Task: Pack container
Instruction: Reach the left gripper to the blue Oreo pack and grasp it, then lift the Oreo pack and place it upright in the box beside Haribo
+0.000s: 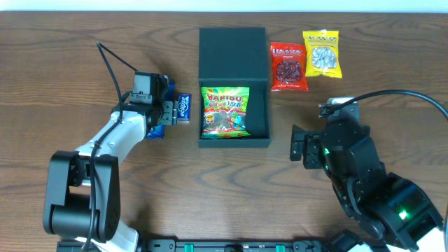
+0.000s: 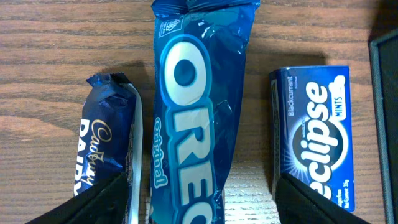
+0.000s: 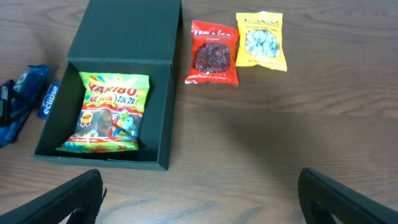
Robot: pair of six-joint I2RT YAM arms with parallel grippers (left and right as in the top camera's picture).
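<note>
The dark teal container (image 1: 234,143) stands open at the table's middle, its lid (image 1: 232,54) laid back flat. A Haribo packet (image 1: 225,110) lies inside. My left gripper (image 1: 165,112) is open just left of the container. In the left wrist view its fingers (image 2: 202,202) sit on either side of a blue Oreo packet (image 2: 199,106), not closed on it. A Cadbury bar (image 2: 106,140) lies left of the Oreo and an Eclipse mints box (image 2: 317,137) lies right. My right gripper (image 1: 302,147) is open and empty (image 3: 202,193), right of the container (image 3: 169,112).
A red snack packet (image 1: 288,66) and a yellow snack packet (image 1: 322,53) lie side by side right of the lid; both also show in the right wrist view, red (image 3: 213,55) and yellow (image 3: 261,42). The container's left wall (image 2: 387,124) is close to the Eclipse box.
</note>
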